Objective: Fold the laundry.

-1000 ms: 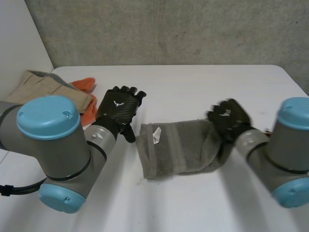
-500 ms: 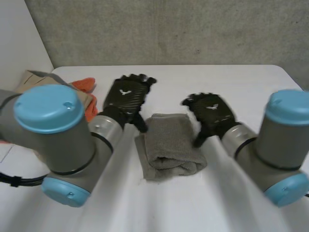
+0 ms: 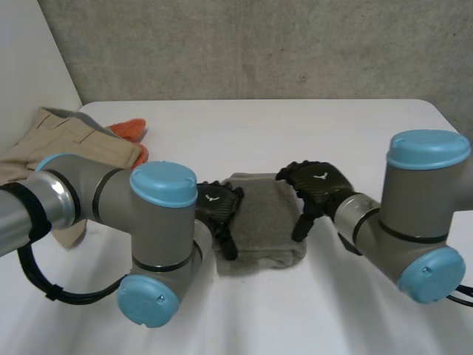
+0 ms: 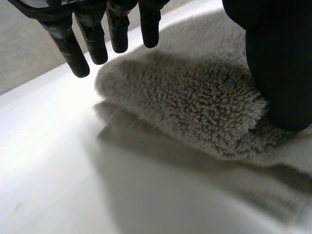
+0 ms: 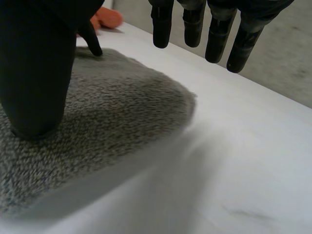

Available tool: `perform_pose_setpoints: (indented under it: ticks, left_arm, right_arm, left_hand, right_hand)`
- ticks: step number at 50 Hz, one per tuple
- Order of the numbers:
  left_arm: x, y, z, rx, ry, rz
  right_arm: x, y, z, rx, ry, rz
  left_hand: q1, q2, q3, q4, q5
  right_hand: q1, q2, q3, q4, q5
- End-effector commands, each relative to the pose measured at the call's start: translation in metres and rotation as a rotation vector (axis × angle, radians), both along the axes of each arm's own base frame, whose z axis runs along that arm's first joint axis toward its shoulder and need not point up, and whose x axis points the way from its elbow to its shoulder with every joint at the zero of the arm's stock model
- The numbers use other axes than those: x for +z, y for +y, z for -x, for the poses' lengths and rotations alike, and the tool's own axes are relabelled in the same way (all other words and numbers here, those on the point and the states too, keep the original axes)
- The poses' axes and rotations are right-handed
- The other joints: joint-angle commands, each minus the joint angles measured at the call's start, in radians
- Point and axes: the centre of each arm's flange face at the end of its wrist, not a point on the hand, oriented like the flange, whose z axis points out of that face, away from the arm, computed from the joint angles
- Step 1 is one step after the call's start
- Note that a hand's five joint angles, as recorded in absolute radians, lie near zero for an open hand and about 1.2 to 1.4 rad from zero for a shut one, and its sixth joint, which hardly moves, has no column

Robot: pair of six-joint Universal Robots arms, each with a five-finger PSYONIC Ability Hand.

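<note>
Towel: a grey terry towel [image 3: 262, 222], folded into a thick block, lies flat on the white surface [image 3: 318, 126] between the two hands
Left hand: the left hand [image 3: 216, 209] sits at the towel's left edge; in its wrist view the fingers [image 4: 73, 53] are straight and spread, held just above the rounded fold of the cloth, while the thumb [image 4: 280, 68] presses down on the pile beside them; nothing is clamped
Right hand: the right hand [image 3: 319, 185] is at the towel's right edge; its fingers [image 5: 214, 41] are straight and apart, hanging over bare surface just past the towel's edge, and the thumb [image 5: 34, 73] tip rests on the cloth; nothing is clamped
Other laundry: an orange cloth [image 3: 131, 132] and a beige garment [image 3: 70, 140] lie touching each other, well apart from the left hand's fingers, at the surface's far left
</note>
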Motion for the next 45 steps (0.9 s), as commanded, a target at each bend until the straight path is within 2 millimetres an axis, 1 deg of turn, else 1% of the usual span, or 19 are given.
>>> perform_pose_setpoints:
  ticks: [1,3,4,8,14,18,21,22,23,25,26,27,29,30,31,35,37,40,45]
  left_arm:
    - [-0.009,-0.002,-0.015,0.022,-0.091,0.007]
    - [-0.009,-0.001,-0.015,0.02,-0.094,0.005]
    - [-0.009,-0.001,-0.016,0.02,-0.099,-0.001]
    - [-0.01,0.001,-0.017,0.02,-0.106,-0.016]
    - [-0.01,0.003,-0.018,0.014,-0.11,-0.023]
    - [0.002,0.003,-0.018,0.013,-0.085,-0.001]
    - [0.016,0.003,-0.017,0.012,-0.06,0.026]
    - [0.022,0.003,-0.017,0.012,-0.05,0.038]
    - [0.035,0.004,-0.017,0.007,-0.026,0.06]
    - [0.048,0.005,-0.016,-0.009,0.003,0.084]
    - [0.056,0.006,-0.015,-0.02,0.019,0.095]
    - [0.069,0.009,-0.014,-0.053,0.052,0.116]
    - [0.082,0.012,-0.013,-0.088,0.085,0.134]
    - [0.089,0.013,-0.012,-0.108,0.101,0.143]
    - [0.1,0.015,-0.013,-0.144,0.13,0.16]
    - [0.122,0.016,-0.015,-0.246,0.188,0.181]
    - [0.128,0.018,-0.016,-0.314,0.211,0.17]
    - [0.131,0.021,-0.019,-0.373,0.222,0.141]
    - [0.138,0.021,-0.029,-0.443,0.234,0.084]
  right_arm:
    - [-0.013,0.021,-0.026,0.087,0.018,-0.017]
    - [-0.017,0.021,-0.029,0.094,0.028,-0.021]
    - [-0.023,0.021,-0.031,0.104,0.047,-0.029]
    - [-0.033,0.021,-0.03,0.114,0.102,-0.028]
    - [-0.033,0.016,-0.024,0.091,0.163,0.006]
    - [-0.029,0.015,-0.021,0.072,0.176,0.018]
    - [-0.024,0.017,-0.019,0.057,0.177,0.026]
    - [-0.016,0.017,-0.017,0.043,0.172,0.052]
    - [-0.008,0.018,-0.016,0.035,0.163,0.071]
    - [0.005,0.02,-0.012,0.019,0.149,0.101]
    - [0.018,0.023,-0.009,-0.004,0.122,0.135]
    - [0.023,0.024,-0.007,-0.016,0.112,0.153]
    - [0.029,0.026,-0.003,-0.041,0.09,0.18]
    - [0.031,0.025,0.003,-0.077,0.066,0.188]
    - [0.028,0.025,0.007,-0.098,0.054,0.174]
    - [0.014,0.025,0.023,-0.179,-0.021,0.058]
    - [0.004,0.027,0.032,-0.234,-0.066,-0.03]
    - [-0.01,0.031,0.046,-0.285,-0.096,-0.147]
    - [-0.026,0.04,0.05,-0.247,-0.133,-0.256]
  left_hand:
    - [0.011,-0.001,-0.009,0.001,-0.019]
    - [0.011,-0.001,-0.009,0.001,-0.019]
    - [0.011,-0.001,-0.009,0.001,-0.019]
    - [0.008,-0.004,-0.012,-0.002,-0.022]
    - [0.002,-0.01,-0.018,-0.008,-0.028]
    - [0.002,-0.01,-0.018,-0.008,-0.028]
    - [-0.003,-0.016,-0.023,-0.014,-0.034]
    - [-0.003,-0.016,-0.023,-0.014,-0.034]
    - [-0.003,-0.016,-0.023,-0.014,-0.034]
    - [-0.006,-0.019,-0.026,-0.017,-0.037]
    - [-0.006,-0.019,-0.026,-0.017,-0.037]
    - [-0.006,-0.019,-0.026,-0.017,-0.037]
    - [-0.006,-0.019,-0.026,-0.017,-0.037]
    - [-0.006,-0.019,-0.026,-0.017,-0.037]
    - [-0.006,-0.019,-0.026,-0.017,-0.037]
    - [-0.004,-0.016,-0.023,-0.014,-0.034]
    - [0.002,-0.01,-0.018,-0.008,-0.028]
    - [0.002,-0.01,-0.018,-0.008,-0.028]
    - [0.002,-0.01,-0.018,-0.008,-0.028]
  right_hand:
    - [-0.029,-0.047,-0.043,-0.062,-0.072]
    - [-0.029,-0.047,-0.043,-0.062,-0.072]
    - [-0.029,-0.047,-0.043,-0.062,-0.072]
    - [-0.029,-0.047,-0.043,-0.062,-0.072]
    - [-0.029,-0.047,-0.043,-0.062,-0.072]
    - [-0.029,-0.047,-0.043,-0.062,-0.072]
    - [-0.029,-0.047,-0.043,-0.062,-0.072]
    - [-0.029,-0.047,-0.043,-0.062,-0.072]
    - [-0.029,-0.047,-0.043,-0.062,-0.072]
    - [-0.029,-0.047,-0.043,-0.062,-0.072]
    - [-0.029,-0.047,-0.043,-0.062,-0.072]
    - [-0.029,-0.047,-0.043,-0.062,-0.072]
    - [-0.029,-0.047,-0.043,-0.062,-0.072]
    - [-0.029,-0.047,-0.043,-0.062,-0.072]
    - [-0.029,-0.047,-0.043,-0.062,-0.072]
    - [-0.029,-0.047,-0.043,-0.062,-0.072]
    - [-0.029,-0.047,-0.043,-0.062,-0.072]
    - [-0.029,-0.047,-0.043,-0.062,-0.072]
    - [-0.029,-0.047,-0.043,-0.062,-0.072]
